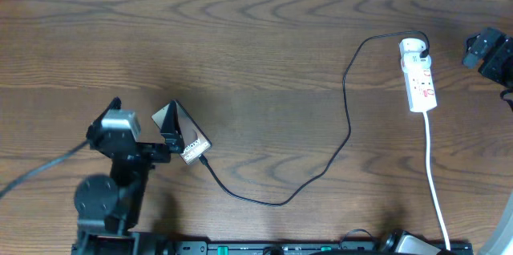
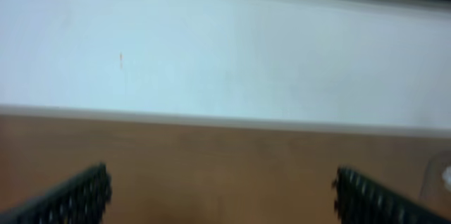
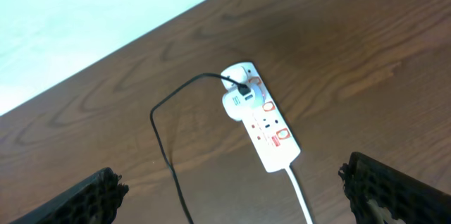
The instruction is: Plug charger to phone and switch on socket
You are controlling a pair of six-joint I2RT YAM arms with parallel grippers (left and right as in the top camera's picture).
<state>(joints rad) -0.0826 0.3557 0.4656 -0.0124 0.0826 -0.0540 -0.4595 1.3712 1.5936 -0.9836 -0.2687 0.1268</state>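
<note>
Both wide open, nothing held. My left gripper (image 2: 222, 189) sits by the phone (image 1: 195, 144), with the charger (image 1: 349, 119) tip right beside it. My right gripper (image 3: 229, 185) hovers to the right of the socket (image 3: 271, 129), probably for the switch.

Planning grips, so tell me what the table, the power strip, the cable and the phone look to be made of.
The table: wood or wood-look laminate, dark brown with clear grain and a slight sheen.
The power strip: smooth white moulded plastic with red markings.
The cable: thin and black, probably a rubbery sheath, since it lies in loose curves.
The phone: glossy dark face, likely glass, showing a pale reflection.
</note>
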